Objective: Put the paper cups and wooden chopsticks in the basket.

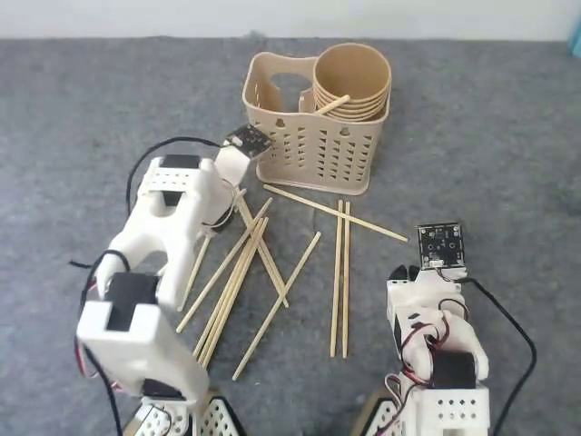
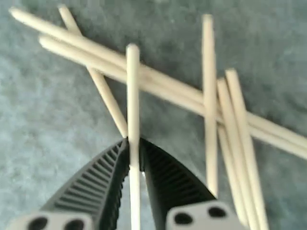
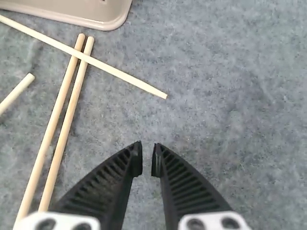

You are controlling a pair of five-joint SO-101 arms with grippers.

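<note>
A beige slotted basket (image 1: 309,154) stands at the back of the grey carpet. Stacked paper cups (image 1: 352,80) sit in its right half with one chopstick (image 1: 331,104) leaning in them. My left gripper (image 2: 134,141) is shut on a single wooden chopstick (image 2: 133,91), just above a crossed heap of chopsticks (image 2: 192,93). In the high view that gripper (image 1: 229,211) is at the basket's front left corner. My right gripper (image 3: 146,155) hovers low over bare carpet, shut with nothing between its fingers, to the right of a chopstick pair (image 3: 64,120).
Several loose chopsticks (image 1: 231,272) fan out in front of the left arm. A parallel pair (image 1: 340,272) and one diagonal stick (image 1: 336,213) lie mid-carpet. The basket's corner (image 3: 96,19) is ahead of the right gripper (image 1: 406,271). Open carpet lies to the far right.
</note>
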